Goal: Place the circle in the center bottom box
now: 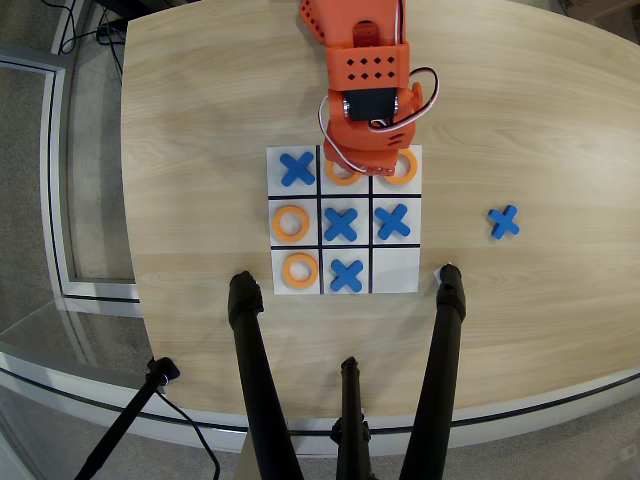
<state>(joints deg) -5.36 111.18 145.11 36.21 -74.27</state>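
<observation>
Overhead view gives us the whole game laid out on the pale wooden bench (200, 90), with the 3x3 board (344, 220) near the middle and our orange arm reaching in from the top edge. Our tool (362, 160) hangs over the board's row nearest the arm, right above the middle cell (345, 180) of that row, where the circle (343, 175) shows as a partial orange arc beneath the arm's body. We judge this to be the target cell, flanked as it is by a blue X (297, 168) on the picture's left and another orange ring (402, 167) on the right. Whether the tool grips the circle or has let go, we cannot tell, since the arm hides its fingers from above. Two more rings (291, 224) (300, 269) sit in the left column, and three X pieces (341, 223) (393, 221) (346, 275) fill other cells. A spare X (503, 221) waits well apart on the bench, likely stock for a later turn. Black tripod legs (262, 380) rise at the bottom, probably carrying the camera.
</observation>
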